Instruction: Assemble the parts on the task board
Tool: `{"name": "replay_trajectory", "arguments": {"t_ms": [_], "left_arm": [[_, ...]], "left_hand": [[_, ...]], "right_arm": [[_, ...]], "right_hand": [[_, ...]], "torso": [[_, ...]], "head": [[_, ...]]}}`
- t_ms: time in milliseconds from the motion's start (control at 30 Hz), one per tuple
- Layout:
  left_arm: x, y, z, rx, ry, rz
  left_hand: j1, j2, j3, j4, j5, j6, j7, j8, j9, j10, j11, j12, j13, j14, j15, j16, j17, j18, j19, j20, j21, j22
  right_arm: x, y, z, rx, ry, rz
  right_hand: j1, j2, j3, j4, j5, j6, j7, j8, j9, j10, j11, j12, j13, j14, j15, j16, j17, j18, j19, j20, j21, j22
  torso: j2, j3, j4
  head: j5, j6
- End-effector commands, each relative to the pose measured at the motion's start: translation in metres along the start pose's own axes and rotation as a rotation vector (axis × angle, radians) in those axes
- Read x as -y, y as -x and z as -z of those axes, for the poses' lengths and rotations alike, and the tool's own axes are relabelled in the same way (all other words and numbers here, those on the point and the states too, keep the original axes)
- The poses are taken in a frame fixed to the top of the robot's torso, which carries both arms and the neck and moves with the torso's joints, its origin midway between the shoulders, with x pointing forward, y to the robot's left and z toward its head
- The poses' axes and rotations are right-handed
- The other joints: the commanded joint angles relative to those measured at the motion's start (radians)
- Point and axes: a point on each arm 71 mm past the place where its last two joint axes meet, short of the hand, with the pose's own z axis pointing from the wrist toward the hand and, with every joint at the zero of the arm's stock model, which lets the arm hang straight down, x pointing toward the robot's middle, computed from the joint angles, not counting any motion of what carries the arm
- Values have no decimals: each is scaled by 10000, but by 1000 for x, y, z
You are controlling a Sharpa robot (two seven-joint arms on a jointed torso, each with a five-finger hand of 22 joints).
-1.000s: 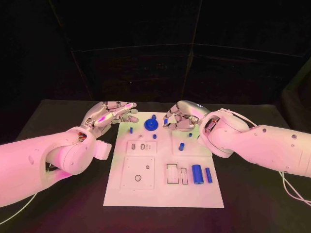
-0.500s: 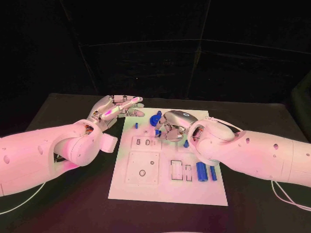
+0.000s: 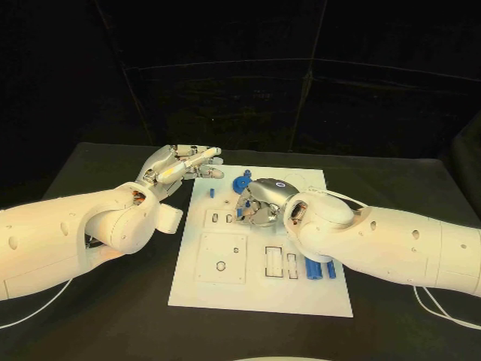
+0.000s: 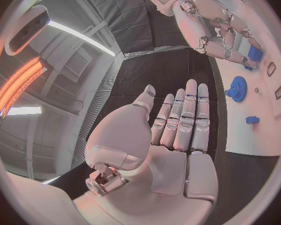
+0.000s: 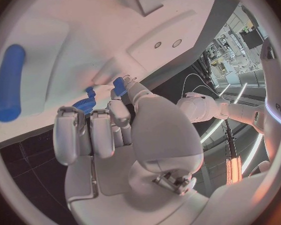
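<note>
Task board (image 3: 262, 293): white plate, mid-table, long axis running away from the robot. Large blue cylinder (image 3: 311, 267) lies along that axis, near edge. Blue gear (image 3: 240, 181) at far end; the left wrist view shows its teeth. Left hand (image 3: 181, 167): fingers extended, empty, beside the board. Right hand (image 3: 260, 201): over the board, fingers curled; contents indiscernible.

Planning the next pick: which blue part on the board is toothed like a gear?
The blue gear at the task board's far edge, left of the right hand; the other blue parts are plain.
</note>
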Motion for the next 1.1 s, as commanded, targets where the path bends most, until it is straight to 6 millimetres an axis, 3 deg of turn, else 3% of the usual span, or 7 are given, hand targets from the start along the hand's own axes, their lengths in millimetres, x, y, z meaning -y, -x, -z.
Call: {"name": "replay_trajectory", "arguments": {"t_ms": [33,533,1100], "left_arm": [[2,-1,-1,-67,-134,77],[1,0,-1,-66,-109,75],[1,0,-1,-82,-87,84]], "left_hand": [[-25,104,37,-34,20,85,277,33,-3,-5,37,-24,-14,23,10,-61,17,143,42,-6,-47,-14],[-25,104,37,-34,20,85,277,33,-3,-5,37,-24,-14,23,10,-61,17,143,42,-6,-47,-14],[-25,104,37,-34,20,85,277,33,-3,-5,37,-24,-14,23,10,-61,17,143,42,-6,-47,-14]], "right_arm": [[-4,1,-1,171,157,343],[-13,-3,-3,245,392,368],[-5,-8,-7,-136,117,509]], "right_hand": [[-77,1,51,-28,43,-42,-19,-24,-5,-43,-50,-32,-3,587,-80,-2,333,-94,1,-47,20,547],[-90,-1,53,-24,63,-49,-15,-32,-8,-31,-45,-17,16,587,-76,-3,333,-93,-3,-46,16,540],[-96,1,56,-22,72,-46,-14,-33,-8,-47,-44,-45,-11,585,-74,-10,322,-93,-2,-44,17,542]], "torso": [[0,-5,8],[-5,-13,11],[-6,-6,3]], "head": [[-2,-15],[13,-44],[-10,-81]]}}
